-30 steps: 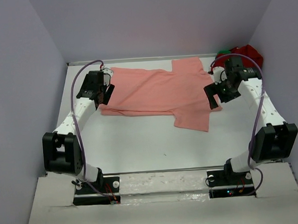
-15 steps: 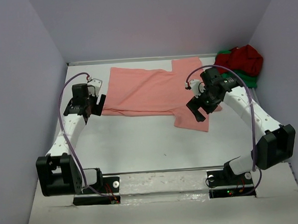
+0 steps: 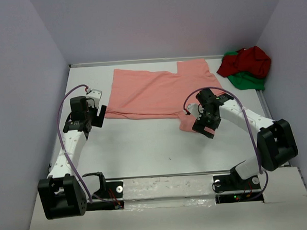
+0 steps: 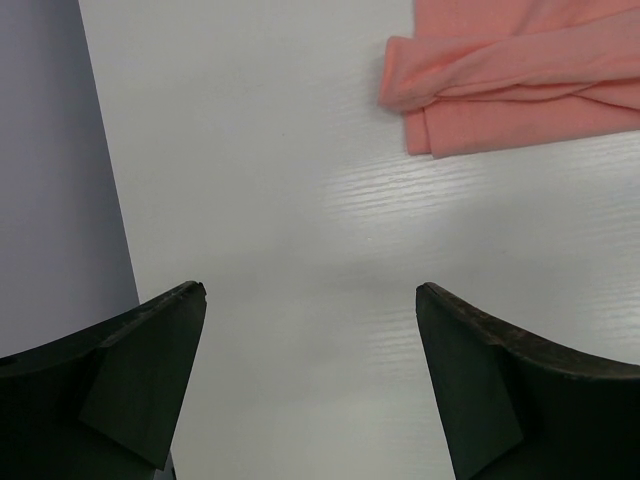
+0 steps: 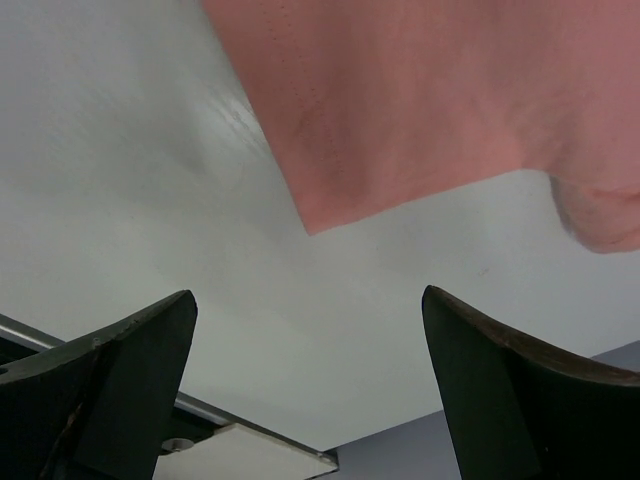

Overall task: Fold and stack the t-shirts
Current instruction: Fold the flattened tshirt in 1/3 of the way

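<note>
The salmon-pink t-shirt (image 3: pixel 157 91) lies partly folded across the far middle of the table. Its folded left corner shows in the left wrist view (image 4: pixel 500 90), and its near right sleeve shows in the right wrist view (image 5: pixel 400 100). The dark red t-shirt (image 3: pixel 249 61) sits crumpled on the bright green t-shirt (image 3: pixel 247 80) in the far right corner. My left gripper (image 3: pixel 98 117) is open and empty, just left of the pink shirt's near left corner (image 4: pixel 311 290). My right gripper (image 3: pixel 201 129) is open and empty over the sleeve's near edge (image 5: pixel 310 295).
The white table (image 3: pixel 145 146) is walled by grey panels on the left (image 3: pixel 29 101), back and right. A metal rail (image 3: pixel 167 176) runs along the near edge by the arm bases. Purple cables loop off both arms.
Both arms have drawn back toward the near side. The left gripper has moved off the shirt's left edge to its near left. The right gripper has moved left and nearer, onto the sleeve.
</note>
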Controlling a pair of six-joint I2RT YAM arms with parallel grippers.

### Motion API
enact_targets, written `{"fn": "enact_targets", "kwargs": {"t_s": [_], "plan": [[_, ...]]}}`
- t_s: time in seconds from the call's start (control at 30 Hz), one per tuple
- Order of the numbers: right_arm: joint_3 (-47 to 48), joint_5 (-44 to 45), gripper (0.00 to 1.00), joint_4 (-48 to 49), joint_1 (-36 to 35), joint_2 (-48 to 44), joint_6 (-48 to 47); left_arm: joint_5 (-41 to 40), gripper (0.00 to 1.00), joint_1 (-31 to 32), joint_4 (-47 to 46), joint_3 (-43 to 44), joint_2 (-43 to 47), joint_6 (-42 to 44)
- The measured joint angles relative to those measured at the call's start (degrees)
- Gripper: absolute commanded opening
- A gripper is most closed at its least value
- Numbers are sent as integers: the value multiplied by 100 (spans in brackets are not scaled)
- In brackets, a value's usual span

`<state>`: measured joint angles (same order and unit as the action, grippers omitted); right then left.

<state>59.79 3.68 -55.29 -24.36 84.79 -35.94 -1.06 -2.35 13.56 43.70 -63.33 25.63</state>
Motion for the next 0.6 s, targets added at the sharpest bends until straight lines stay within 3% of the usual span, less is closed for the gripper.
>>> {"fn": "enact_targets", "kwargs": {"t_s": [0.27, 0.6], "plan": [[-155, 361, 100, 638, -214, 79, -629, 85, 99, -177, -31, -68, 385, 0], [-155, 273, 94, 734, -946, 376, -667, 153, 99, -409, -33, -68, 361, -4]]}}
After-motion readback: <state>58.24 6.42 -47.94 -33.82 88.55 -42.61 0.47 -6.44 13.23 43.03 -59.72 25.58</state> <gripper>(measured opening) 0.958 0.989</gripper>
